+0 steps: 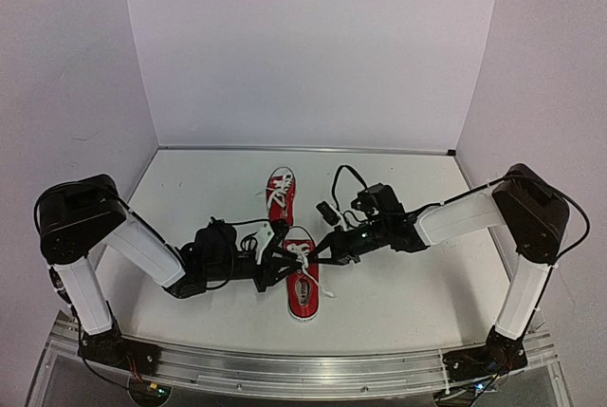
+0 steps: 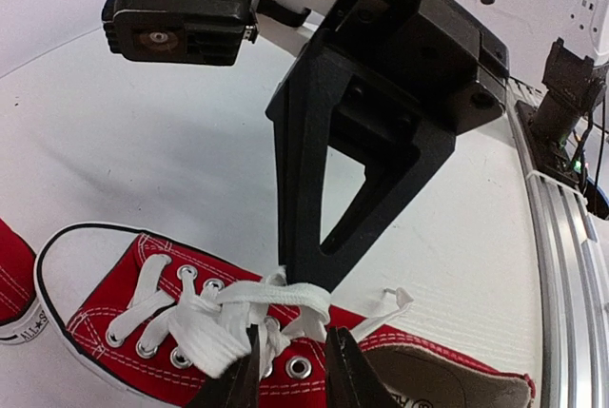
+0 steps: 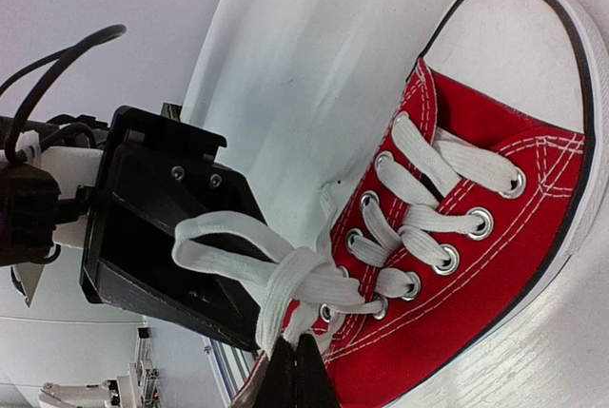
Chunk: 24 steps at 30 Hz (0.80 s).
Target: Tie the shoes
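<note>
Two red shoes lie on the white tabletop [image 1: 417, 284]. The near shoe [image 1: 303, 288] is about mid-width, closer to the near edge, with its toe toward the far edge. The far shoe [image 1: 281, 191] lies just beyond that toe, toward the back edge and slightly left; the two are close, but contact is unclear.

Both arms reach in low and meet over the near shoe's lacing. The right pincer [image 3: 294, 377] comes in from the right. Its fingers are pressed fully together, pinching the white lace [image 3: 304, 284] where the strands bunch above the top eyelets. The bunch is lifted off the tongue.

The left pincer [image 2: 290, 379] comes in from the left, right up against the right one's tip. Its fingers [image 2: 354, 375] stand a little apart, with a narrow gap that shows an eyelet and some red canvas. Lace strands hang right next to the fingers, but nothing looks clamped.

One lace loop drapes across the left pincer's black body in the right wrist view. A free lace end sticks out past the knot area toward the heel opening. The lower rows of lacing lie flat and threaded.
</note>
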Tool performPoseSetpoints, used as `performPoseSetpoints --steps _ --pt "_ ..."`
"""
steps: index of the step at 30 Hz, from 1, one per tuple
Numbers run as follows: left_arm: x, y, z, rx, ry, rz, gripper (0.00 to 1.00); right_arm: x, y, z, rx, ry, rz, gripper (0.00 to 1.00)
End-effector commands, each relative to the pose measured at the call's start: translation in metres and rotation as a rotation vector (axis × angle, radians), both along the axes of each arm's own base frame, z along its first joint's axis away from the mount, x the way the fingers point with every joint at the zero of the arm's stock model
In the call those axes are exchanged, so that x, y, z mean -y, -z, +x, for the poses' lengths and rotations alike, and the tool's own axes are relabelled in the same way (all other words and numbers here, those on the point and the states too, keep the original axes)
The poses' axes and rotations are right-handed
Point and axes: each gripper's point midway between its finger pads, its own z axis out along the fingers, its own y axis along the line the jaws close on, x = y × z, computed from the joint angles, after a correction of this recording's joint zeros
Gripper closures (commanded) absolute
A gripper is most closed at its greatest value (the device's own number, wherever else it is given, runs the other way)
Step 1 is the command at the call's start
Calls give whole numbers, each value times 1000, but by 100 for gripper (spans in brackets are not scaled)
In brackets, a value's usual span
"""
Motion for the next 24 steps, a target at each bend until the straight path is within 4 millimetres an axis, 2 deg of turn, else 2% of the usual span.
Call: performPoseSetpoints --steps 1,4,7,11,16,24 --pt "-12 3 -7 4 -1 67 72 -3 -17 3 63 0 28 100" --pt "-17 3 -10 24 9 93 71 -3 -16 3 63 -2 26 100" --pt "-23 -6 -11 42 -6 78 71 -3 -17 3 65 -5 27 100" --pt "-28 -20 1 73 -78 80 67 -3 -19 2 67 -15 32 100" --pt "-20 -35 10 90 -95 64 57 -4 -19 1 65 -21 33 100" --pt "-5 -38 20 96 -99 35 55 -5 -20 1 66 -25 33 100"
